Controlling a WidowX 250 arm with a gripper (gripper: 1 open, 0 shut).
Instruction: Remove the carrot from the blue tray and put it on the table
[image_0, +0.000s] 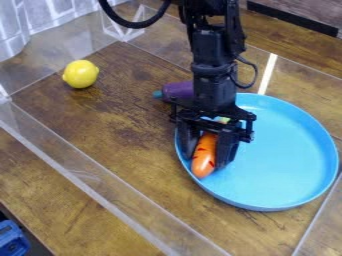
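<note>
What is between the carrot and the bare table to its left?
Only the tray's raised rim. The gripper is shut on the carrot just inside it, and the table beyond looks bare; the lemon sits well off.

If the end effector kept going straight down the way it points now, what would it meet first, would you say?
The end effector is already shut on the carrot. Straight on, carrot and fingers would most likely press into the floor of the blue tray near its left rim.

arm steeply down, gripper (210, 152) clamped shut.
</note>
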